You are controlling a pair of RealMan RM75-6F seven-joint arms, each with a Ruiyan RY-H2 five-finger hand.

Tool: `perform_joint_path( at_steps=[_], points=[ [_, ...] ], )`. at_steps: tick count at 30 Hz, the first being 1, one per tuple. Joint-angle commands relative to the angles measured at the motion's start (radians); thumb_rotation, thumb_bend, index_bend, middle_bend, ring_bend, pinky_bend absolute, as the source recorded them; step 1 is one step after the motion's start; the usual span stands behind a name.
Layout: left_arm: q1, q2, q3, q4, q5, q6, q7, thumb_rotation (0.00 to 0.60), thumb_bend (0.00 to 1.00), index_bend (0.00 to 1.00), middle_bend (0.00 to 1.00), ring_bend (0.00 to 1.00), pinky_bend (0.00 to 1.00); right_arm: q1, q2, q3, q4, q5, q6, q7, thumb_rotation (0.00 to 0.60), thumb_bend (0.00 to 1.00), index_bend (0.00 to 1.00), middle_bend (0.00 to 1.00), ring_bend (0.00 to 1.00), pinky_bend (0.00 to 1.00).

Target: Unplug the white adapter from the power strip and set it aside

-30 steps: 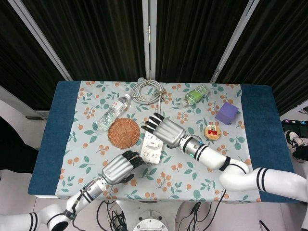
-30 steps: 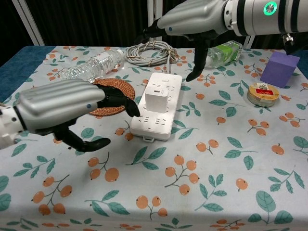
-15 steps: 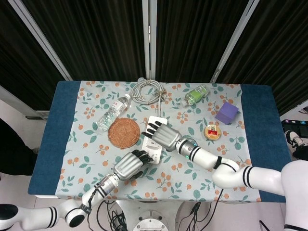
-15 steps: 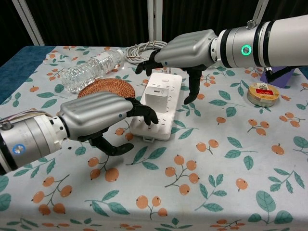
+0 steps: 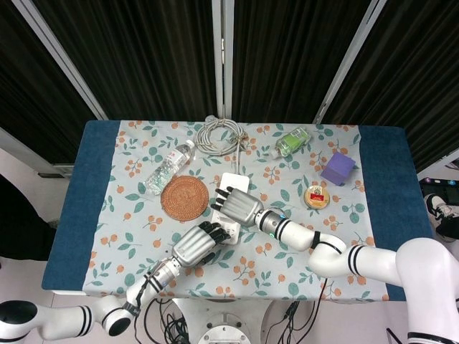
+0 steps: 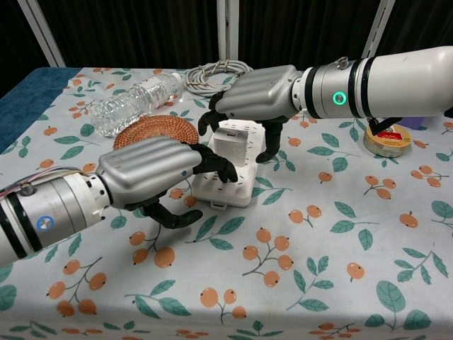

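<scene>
1. Nearest to me, the left hand (image 6: pixel 152 170) rests its dark fingertips (image 6: pixel 216 170) on the near end of the power strip (image 6: pixel 228 185). The fingers are bent and hold nothing.
2. The white adapter (image 6: pixel 231 144) is plugged into the strip, in the middle of the counter (image 6: pixel 340 283).
3. The right hand (image 6: pixel 258 99) arches over the adapter, fingers pointing down on both sides. I cannot tell if they clamp it.
4. Further back lie a round woven coaster (image 5: pixel 184 196), a clear water bottle (image 5: pixel 168 167) and a coiled cable (image 5: pixel 221 135).
</scene>
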Motion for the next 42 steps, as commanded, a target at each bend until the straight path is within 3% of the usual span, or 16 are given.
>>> perform_joint_path(
  at_steps=[1,20,32,42],
  points=[
    [-0.002,-0.002,0.002,0.004,-0.005,0.003,0.001,0.600,0.37,0.24,0.26,0.17,0.27,0.005,-0.020,-0.008,0.030,-0.029,0.012,0.031,0.600,0.17,0.23,0.23,0.09,0.25],
    [-0.012,-0.017,0.018,0.019,-0.035,0.016,0.001,0.600,0.37,0.24,0.26,0.17,0.27,-0.006,-0.071,-0.051,0.119,-0.161,0.108,0.195,0.600,0.24,0.38,0.31,0.16,0.30],
    [-0.019,-0.021,0.023,0.026,-0.050,0.015,-0.004,0.600,0.38,0.24,0.26,0.17,0.27,-0.015,-0.097,-0.069,0.176,-0.210,0.167,0.286,0.600,0.36,0.75,0.55,0.33,0.40],
    [-0.021,-0.021,0.024,0.030,-0.068,0.011,-0.012,0.600,0.38,0.24,0.26,0.17,0.27,-0.027,-0.109,-0.088,0.215,-0.248,0.220,0.365,0.600,0.43,0.86,0.63,0.39,0.43]
  ],
)
